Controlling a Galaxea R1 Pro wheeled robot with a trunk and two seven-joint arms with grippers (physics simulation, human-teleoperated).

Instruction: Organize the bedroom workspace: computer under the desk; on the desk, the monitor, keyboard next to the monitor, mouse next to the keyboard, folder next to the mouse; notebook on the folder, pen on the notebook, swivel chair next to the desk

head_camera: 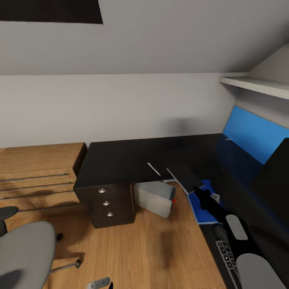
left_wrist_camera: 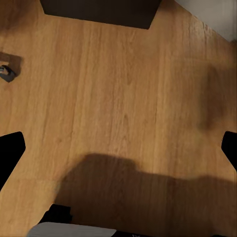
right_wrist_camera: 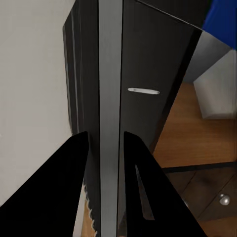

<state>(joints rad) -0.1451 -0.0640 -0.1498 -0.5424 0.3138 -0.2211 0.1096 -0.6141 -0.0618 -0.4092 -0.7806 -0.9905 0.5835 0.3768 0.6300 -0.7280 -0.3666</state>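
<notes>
The right tool (right_wrist_camera: 103,163) is gripping the notebook (head_camera: 184,177) by its near edge, its two black fingers (right_wrist_camera: 64,177) pressing on either side of the thin dark grey book — in the right wrist view the book's pale edge is running straight up between them. In the head view the notebook is hanging tilted over the inner corner of the black L-shaped surface (head_camera: 120,164), its long axis running from the tool toward the back wall and slightly left. Just under the tool the bright blue folder (head_camera: 202,206) is lying flat on the surface's right wing, partly poking over the front edge. The white pen (head_camera: 153,169) is lying on the surface just left of the notebook, slanting diagonally. Nearer the robot the keyboard (head_camera: 226,255) is sitting along the right wing. Below the surface the grey computer (head_camera: 156,197) is standing on the wooden floor (head_camera: 152,249) beside the three-knob drawers, and the swivel chair (head_camera: 24,253) is standing well apart at lower left. The left tool's (left_wrist_camera: 118,153) black fingertips are spreading wide over bare floor, holding nothing.
</notes>
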